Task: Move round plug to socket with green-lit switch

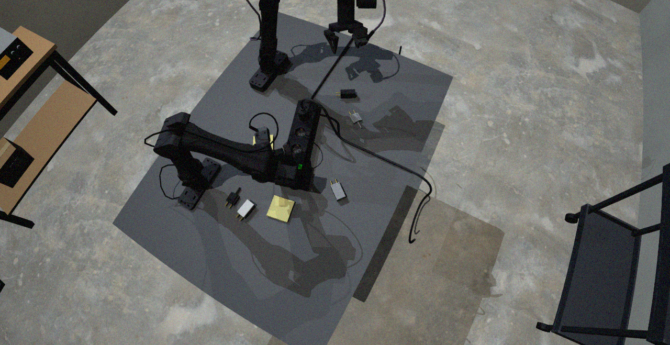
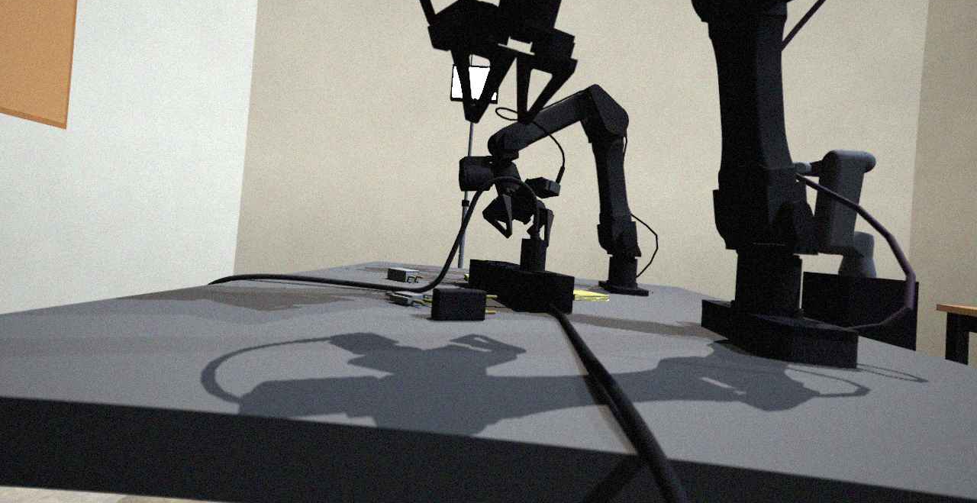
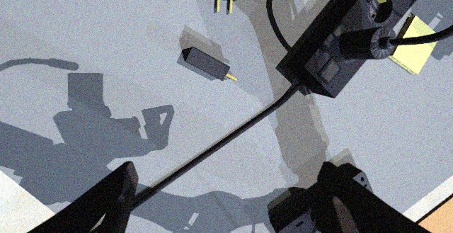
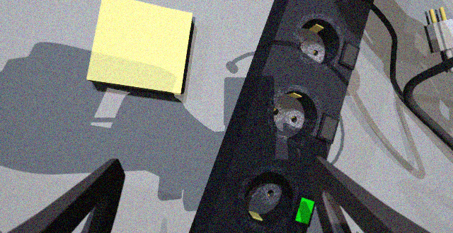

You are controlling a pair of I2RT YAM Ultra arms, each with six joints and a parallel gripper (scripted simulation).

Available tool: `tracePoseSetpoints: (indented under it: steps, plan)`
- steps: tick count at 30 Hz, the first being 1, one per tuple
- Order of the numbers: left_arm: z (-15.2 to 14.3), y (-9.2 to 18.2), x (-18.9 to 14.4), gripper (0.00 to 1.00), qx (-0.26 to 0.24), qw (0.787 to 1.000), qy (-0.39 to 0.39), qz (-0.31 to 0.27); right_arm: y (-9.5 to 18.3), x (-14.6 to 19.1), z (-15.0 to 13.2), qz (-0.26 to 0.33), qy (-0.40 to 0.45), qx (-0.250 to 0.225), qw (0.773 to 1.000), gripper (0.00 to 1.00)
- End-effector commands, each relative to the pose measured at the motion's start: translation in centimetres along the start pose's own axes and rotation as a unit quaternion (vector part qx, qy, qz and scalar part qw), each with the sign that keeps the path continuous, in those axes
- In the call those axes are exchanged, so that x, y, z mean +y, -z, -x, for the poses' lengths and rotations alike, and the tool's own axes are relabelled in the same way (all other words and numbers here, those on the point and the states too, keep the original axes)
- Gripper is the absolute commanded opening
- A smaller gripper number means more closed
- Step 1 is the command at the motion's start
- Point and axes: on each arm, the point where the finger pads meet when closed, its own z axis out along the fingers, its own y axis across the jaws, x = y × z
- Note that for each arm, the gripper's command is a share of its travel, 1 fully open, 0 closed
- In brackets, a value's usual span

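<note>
Patchy concrete flr [image 1: 529,108], pale walls [image 2: 369,90], wood-topped bench [image 1: 44,122] w/ lower shelf, dark cart [image 1: 567,268].

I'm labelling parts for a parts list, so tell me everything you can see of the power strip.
The power strip is a long, black, box-shaped bar, plastic by its look, lying on the table. Its top has round, recessed sockets with brassy contacts, each with a small switch beside it; one switch glows green at the end away from the round plug. That plug stands in the socket at the other end, where the strip's own cord leaves.
</note>
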Motion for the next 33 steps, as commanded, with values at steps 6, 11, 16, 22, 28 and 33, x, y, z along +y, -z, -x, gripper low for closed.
tracePoseSetpoints:
  steps: [6,11,16,22,28,33]
  plan:
    - [0.3,0.5,-0.1,1.0,-0.006,1.0,-0.005,0.007,0.4,-0.4,0.3,-0.009,0.007,0.002,1.0,1.0]
    - [0.3,0.5,-0.1,1.0,-0.006,1.0,-0.005,0.007,0.4,-0.4,0.3,-0.009,0.007,0.002,1.0,1.0]
    - [0.3,0.5,-0.1,1.0,-0.006,1.0,-0.005,0.007,0.4,-0.4,0.3,-0.009,0.007,0.002,1.0,1.0]
    - [0.8,0.5,-0.3,1.0,-0.02,1.0,-0.006,0.018,0.9,-0.8,0.6,-0.028,-0.019,0.001,0.999,1.0]
    - [1.3,-0.1,-1.4,1.0,-0.039,0.999,-0.007,0.035,2.4,-1.3,1.4,-0.071,-0.118,0.006,0.99,1.0]
    - [1.6,-0.9,-3.0,1.0,-0.053,0.997,-0.006,0.05,3.9,-1.7,2.0,-0.111,-0.201,0.02,0.973,1.0]
